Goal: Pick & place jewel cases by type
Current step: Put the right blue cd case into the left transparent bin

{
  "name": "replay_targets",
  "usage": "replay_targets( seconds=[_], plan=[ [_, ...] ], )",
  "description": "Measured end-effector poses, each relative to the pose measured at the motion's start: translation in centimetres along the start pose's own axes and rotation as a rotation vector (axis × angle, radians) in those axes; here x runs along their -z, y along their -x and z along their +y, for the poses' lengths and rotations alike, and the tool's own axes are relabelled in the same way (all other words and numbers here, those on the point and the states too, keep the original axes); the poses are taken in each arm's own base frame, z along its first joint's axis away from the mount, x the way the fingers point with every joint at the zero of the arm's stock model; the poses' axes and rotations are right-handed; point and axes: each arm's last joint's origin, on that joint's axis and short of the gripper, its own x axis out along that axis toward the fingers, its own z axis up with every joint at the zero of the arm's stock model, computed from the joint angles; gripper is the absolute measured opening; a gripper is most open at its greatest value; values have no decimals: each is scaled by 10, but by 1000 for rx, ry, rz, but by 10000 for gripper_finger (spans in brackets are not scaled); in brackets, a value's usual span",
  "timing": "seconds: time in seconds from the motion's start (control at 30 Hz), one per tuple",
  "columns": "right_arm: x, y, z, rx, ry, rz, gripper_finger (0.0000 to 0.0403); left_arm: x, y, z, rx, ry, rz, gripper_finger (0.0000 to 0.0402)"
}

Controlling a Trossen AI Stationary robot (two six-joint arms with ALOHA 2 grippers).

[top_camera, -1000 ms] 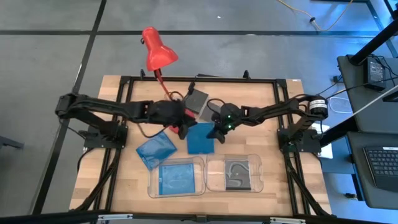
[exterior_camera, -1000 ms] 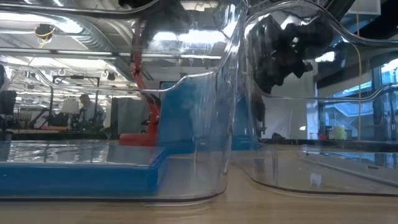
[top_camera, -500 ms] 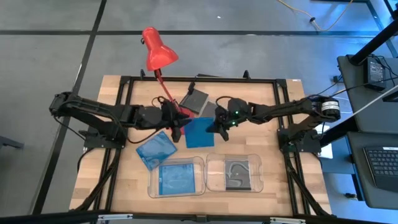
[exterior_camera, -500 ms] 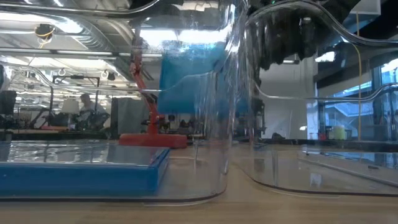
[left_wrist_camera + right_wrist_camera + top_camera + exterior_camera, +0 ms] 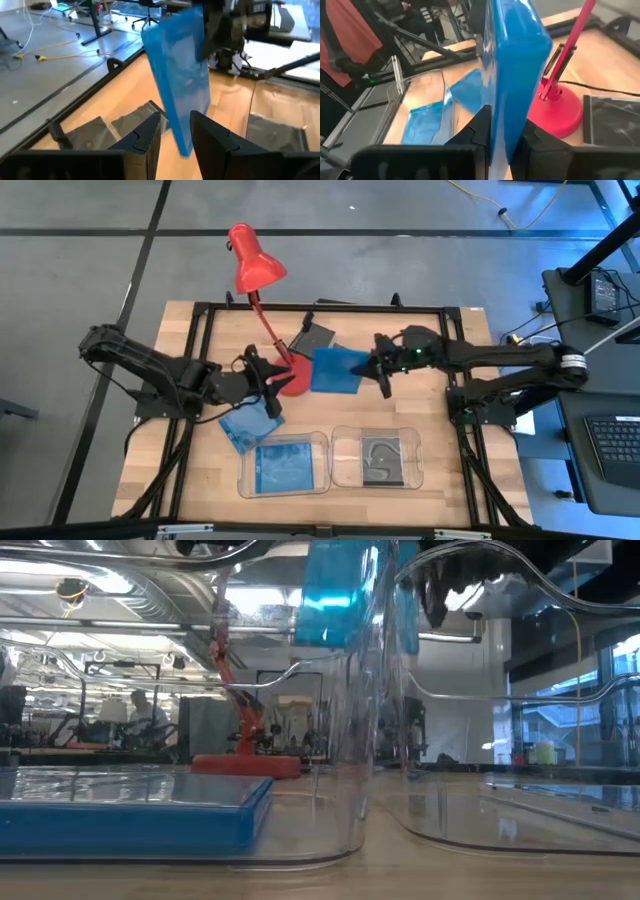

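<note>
The right gripper (image 5: pixel 504 142) clamps a blue jewel case (image 5: pixel 515 65) on edge above the table, near the red lamp base (image 5: pixel 557 115).

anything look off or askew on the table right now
Mainly the loose translucent blue jewel case by the left gripper: it lies skewed, outside the clear plastic tray. Another blue jewel case is in the air, pinched by the right gripper.
</note>
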Motion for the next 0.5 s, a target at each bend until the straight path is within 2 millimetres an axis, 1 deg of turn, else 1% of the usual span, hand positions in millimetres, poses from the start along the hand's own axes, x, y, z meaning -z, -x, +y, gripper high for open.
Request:
replay_targets(
  seconds=[0.13, 0.33, 0.4, 0.5],
  plan=[
    [-6, 14, 10, -18, 14, -33, 43, 6, -7, -6, -5, -40, 23, 101],
    [-9, 27, 23, -65, 32, -56, 43, 12, -20, -9, -18, -13, 54, 102],
    [-11, 30, 25, -74, 38, -70, 43, 13, -24, -9, -22, 18, 58, 109],
    [-13, 34, 28, -78, 53, -89, 43, 14, -28, -10, -25, 52, 57, 132]
  ],
)
